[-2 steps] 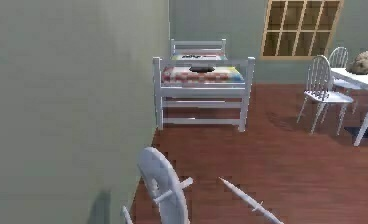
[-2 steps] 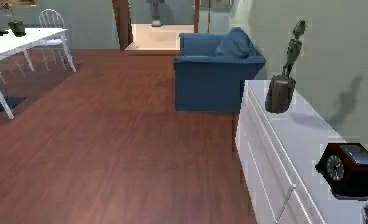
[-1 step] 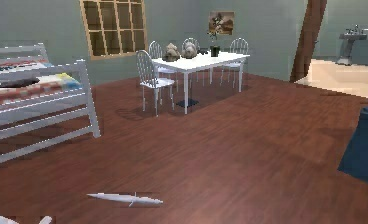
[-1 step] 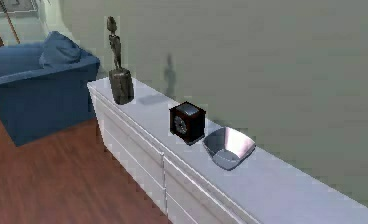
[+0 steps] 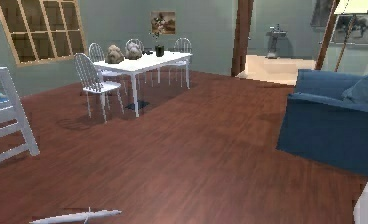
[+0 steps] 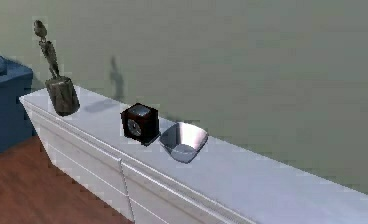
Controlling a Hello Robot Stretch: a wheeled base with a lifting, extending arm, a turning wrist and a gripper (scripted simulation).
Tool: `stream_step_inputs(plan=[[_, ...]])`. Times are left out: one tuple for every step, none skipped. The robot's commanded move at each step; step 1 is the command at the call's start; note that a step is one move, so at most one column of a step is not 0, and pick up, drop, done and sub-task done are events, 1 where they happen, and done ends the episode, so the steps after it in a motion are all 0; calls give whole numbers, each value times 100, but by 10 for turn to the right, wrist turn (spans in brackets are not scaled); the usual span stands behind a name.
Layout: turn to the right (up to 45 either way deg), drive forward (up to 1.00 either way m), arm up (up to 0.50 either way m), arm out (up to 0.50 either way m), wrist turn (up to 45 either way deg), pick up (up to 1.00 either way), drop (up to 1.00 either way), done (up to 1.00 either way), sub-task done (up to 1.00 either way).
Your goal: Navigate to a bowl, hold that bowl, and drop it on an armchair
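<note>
Forward view: the armchair [image 5: 327, 120] sits on the right. Arm side view: the bowl [image 6: 183, 141] rests on a dresser [image 6: 254, 176], just beside a black box [image 6: 140, 123], roughly mid-picture, so it's on the reach side. Gripper's state? Can't tell.

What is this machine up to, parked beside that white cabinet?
A wheeled robot is meant to fetch a bowl and drop it on an armchair. The bowl is not yet picked up. It sits on a white sideboard in the arm side view, next to a dark box and a slim statue. Ahead, a blue armchair stands at the forward view's right, with a white dining table farther back.
</note>
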Motion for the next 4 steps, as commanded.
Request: stream_step_inputs(plan=[[0,0,50,0,0,0,0,0,0],[0,0,38,0,0,0,0,0,0],[0,0,0,36,0,0,0,0,0],[0,0,0,0,450,0,0,0,0]])
